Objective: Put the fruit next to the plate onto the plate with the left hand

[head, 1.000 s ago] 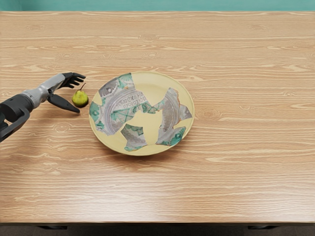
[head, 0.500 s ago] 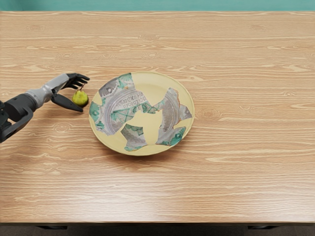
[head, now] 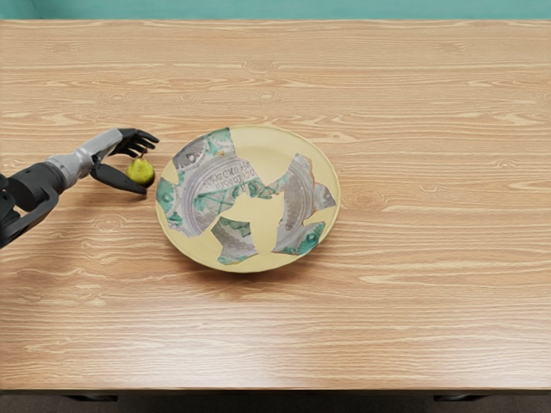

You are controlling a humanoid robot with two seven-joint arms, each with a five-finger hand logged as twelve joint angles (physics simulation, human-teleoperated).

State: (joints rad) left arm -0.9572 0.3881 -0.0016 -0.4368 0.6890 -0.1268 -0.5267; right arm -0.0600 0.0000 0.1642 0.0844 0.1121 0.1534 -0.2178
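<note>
A small yellow-green pear (head: 141, 171) rests on the table just left of the plate's rim. The plate (head: 258, 146) is wide and yellow, with grey and green patterned patches. My left hand (head: 131, 161) reaches in from the left edge and wraps the pear. Its dark fingers (head: 138, 141) curl over the top and the stem. The thumb (head: 119, 179) lies against the pear's near side. The right arm does not show.
The wooden table (head: 413, 284) stretches wide on all sides of the plate. A teal wall strip runs along the far edge.
The left hand has slid right toward the pear and its fingers have closed in over it. The pear and the plate have stayed where they were.
</note>
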